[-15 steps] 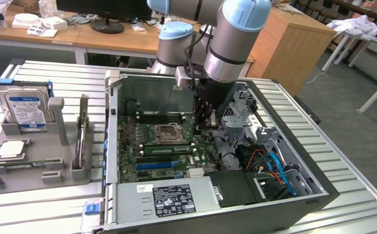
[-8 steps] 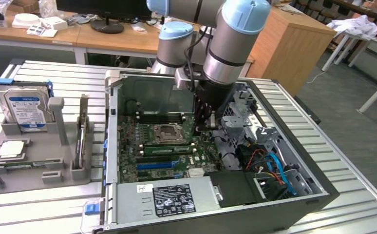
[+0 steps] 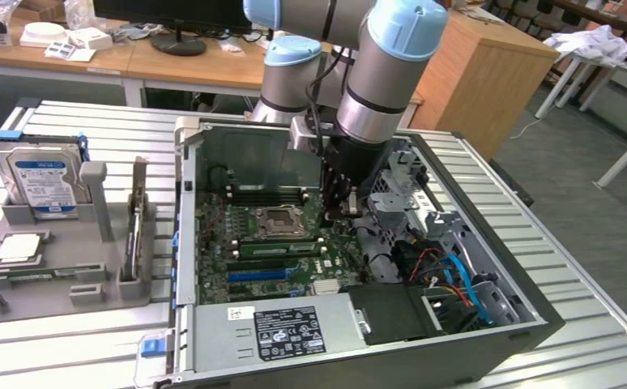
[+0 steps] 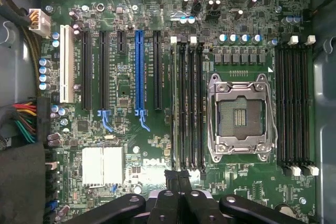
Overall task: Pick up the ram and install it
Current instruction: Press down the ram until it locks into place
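Gripper (image 4: 178,177): clenched, nothing visibly held.
Memory slots (image 4: 188,103): keep your tips square over one slot; press straight down, evenly.

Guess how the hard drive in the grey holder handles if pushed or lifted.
The hard drive looks rigid and probably heavy for its size: metal casing. Standing upright in the grey holder, it may rock but probably won't topple. Smooth faces might slip.
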`<state>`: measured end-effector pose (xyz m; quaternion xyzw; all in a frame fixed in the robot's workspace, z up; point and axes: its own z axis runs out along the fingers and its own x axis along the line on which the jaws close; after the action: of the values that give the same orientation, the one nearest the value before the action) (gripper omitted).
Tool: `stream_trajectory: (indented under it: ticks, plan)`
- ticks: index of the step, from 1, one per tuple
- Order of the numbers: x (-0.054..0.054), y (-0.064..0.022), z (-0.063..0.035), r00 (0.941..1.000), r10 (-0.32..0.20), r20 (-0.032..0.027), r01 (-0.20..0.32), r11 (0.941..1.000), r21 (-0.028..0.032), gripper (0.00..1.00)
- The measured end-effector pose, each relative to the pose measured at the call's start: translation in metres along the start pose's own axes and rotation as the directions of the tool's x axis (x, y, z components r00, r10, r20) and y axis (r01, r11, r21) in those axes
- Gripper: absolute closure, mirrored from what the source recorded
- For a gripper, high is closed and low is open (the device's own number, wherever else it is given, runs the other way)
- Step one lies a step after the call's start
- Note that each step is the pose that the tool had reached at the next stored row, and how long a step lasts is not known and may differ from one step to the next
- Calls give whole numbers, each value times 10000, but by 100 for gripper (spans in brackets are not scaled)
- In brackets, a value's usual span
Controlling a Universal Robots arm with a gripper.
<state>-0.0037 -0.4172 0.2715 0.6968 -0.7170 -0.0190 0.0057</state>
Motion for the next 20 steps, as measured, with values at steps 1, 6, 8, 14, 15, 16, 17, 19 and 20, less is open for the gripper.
stream_trajectory:
  ticks: [1, 6, 8, 14, 15, 16, 17, 19, 20]
  plan:
    - [0, 0, 6, 10000, 0, -1, 0, 10000, 0, 89]
    - [1, -1, 38, 10000, 0, -1, 0, 10000, 0, 89]
    - [1, -2, 50, 10000, 0, -1, 0, 10000, -1, 89]
    - [2, -3, 87, 10000, 0, -1, 0, 10000, 0, 89]
    - [2, -3, 93, 10000, 0, -2, 0, 10000, -1, 89]
    - [2, -3, 99, 10000, 0, -1, 0, 10000, -1, 89]
    - [2, -4, 105, 10000, 0, -1, 0, 10000, 0, 89]
    - [2, -4, 116, 10000, 0, -1, 0, 10000, 0, 89]
    - [2, -4, 122, 10000, 0, 0, 0, 10000, 0, 89]
